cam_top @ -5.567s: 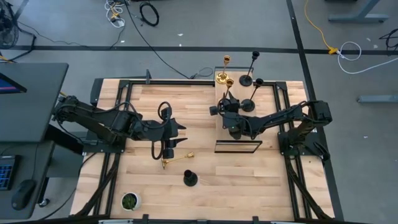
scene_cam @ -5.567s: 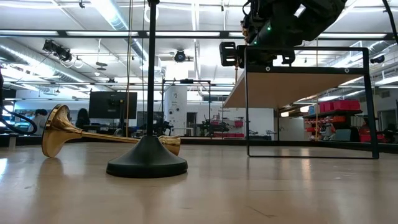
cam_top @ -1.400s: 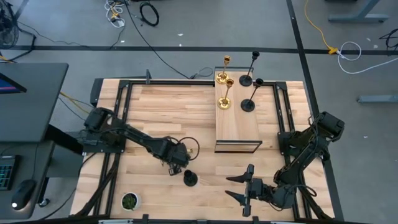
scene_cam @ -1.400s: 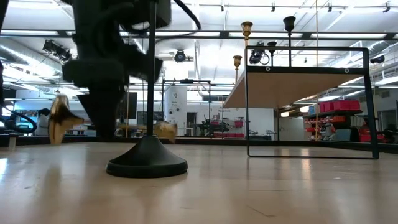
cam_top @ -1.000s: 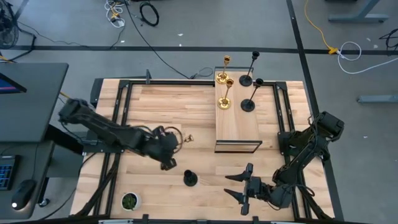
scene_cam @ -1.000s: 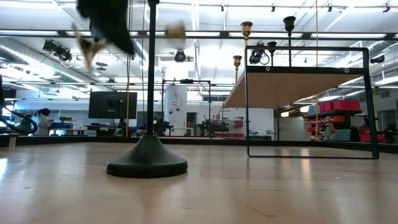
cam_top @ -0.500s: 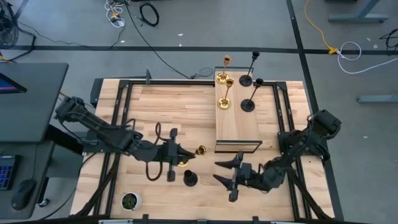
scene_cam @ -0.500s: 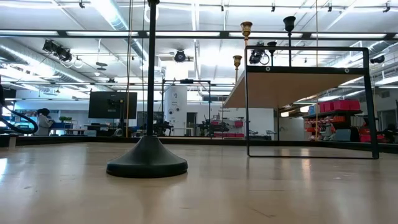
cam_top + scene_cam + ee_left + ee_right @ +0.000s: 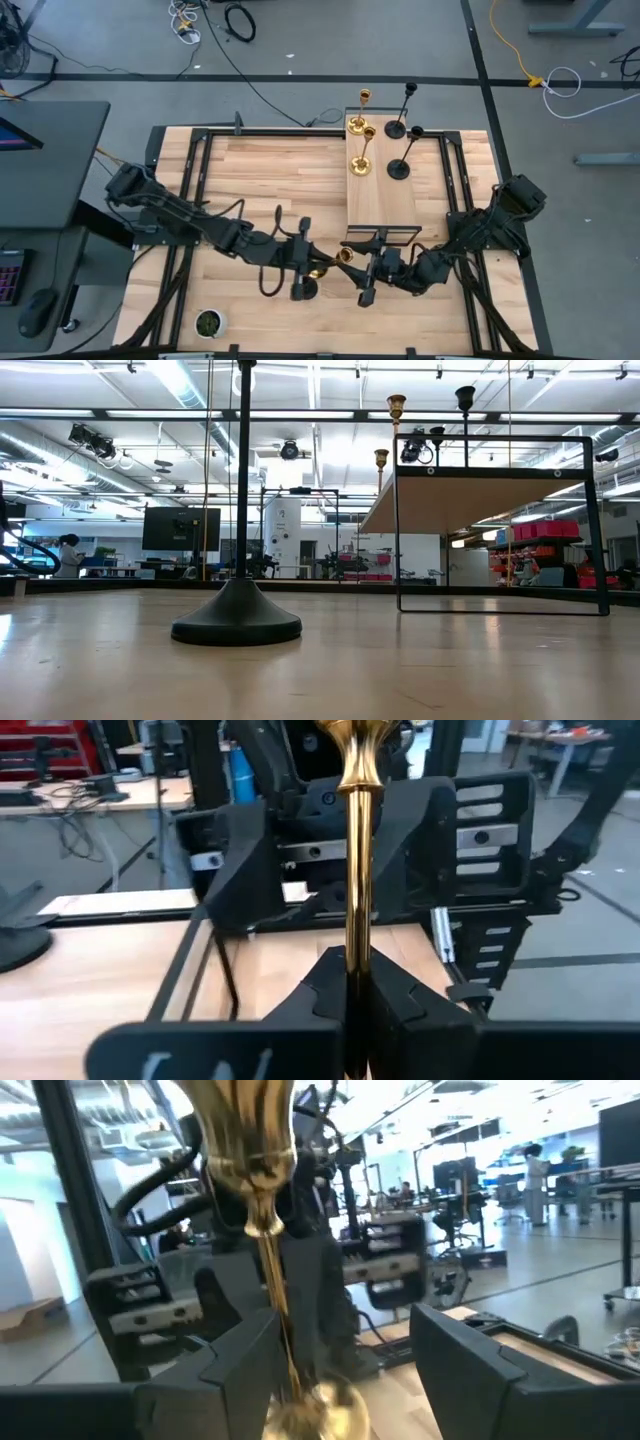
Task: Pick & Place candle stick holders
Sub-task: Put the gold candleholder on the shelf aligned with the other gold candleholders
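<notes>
Left tool (image 9: 303, 262): fingers pressed together on thin stem of shiny gold candlestick (image 9: 330, 266), held above light wooden counter (image 9: 260, 180) near its front middle. Right tool (image 9: 362, 268): fingers spread wide, facing left tool, flanking cup end of same candlestick, no contact visible. Matte black candlestick with round base (image 9: 237, 622): upright on counter just beside left tool. Raised wooden shelf on black frame (image 9: 380, 195): two gold, two black candlesticks standing at far end.
</notes>
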### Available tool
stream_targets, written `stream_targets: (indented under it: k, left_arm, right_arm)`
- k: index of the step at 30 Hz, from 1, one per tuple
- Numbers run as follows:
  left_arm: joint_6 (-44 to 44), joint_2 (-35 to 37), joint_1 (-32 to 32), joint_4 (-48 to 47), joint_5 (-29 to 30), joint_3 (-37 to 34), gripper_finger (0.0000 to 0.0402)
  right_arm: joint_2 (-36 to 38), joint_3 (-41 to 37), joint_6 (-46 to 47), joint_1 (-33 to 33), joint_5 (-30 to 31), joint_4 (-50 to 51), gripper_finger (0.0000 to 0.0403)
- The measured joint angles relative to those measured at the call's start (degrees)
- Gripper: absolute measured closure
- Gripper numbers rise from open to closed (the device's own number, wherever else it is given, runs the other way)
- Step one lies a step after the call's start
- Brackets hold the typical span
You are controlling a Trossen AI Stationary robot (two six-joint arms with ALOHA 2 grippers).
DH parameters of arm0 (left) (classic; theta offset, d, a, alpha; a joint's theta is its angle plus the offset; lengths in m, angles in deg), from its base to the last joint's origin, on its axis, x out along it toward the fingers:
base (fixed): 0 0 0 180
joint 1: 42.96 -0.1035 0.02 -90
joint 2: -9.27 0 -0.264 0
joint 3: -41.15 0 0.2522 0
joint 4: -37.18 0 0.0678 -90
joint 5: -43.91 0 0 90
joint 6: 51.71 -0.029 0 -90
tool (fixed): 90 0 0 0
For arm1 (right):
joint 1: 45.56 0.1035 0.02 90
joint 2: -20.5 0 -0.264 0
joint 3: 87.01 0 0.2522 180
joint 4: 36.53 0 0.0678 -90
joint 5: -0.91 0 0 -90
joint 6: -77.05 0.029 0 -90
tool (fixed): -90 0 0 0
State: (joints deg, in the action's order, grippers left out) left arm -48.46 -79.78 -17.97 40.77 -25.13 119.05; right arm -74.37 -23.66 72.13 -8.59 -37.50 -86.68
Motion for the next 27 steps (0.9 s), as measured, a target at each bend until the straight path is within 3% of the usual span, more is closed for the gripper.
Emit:
stream_targets:
  k: [6, 12, 16, 21, 27]
  left_arm:
    - [0.6, -2.7, -2.4, 2.4, -3.7, 0.0, 0.0392]
    - [1.3, -2.9, -3.5, 2.7, -5.6, 0.0, 0.0388]
    - [1.7, -2.9, -3.7, 3.2, -6.1, 0.0, 0.0392]
    - [2.1, -2.9, -3.7, 3.1, -6.0, 0.0, 0.0380]
    - [2.1, -2.9, -3.7, 2.8, -5.8, 0.0, 0.0384]
  right_arm:
    - [0.0, 0.0, 0.8, -1.0, -3.2, 0.0, 0.0179]
    - [0.0, 0.0, -0.6, -1.2, -2.0, 0.0, 0.0190]
    - [0.0, 0.0, -1.5, -2.0, -1.3, 0.0, 0.0244]
    - [0.0, 0.0, -1.4, -2.9, -5.1, 0.0, 0.0372]
    - [0.0, 0.0, -1.5, -3.0, -5.0, 0.2, 0.0392]
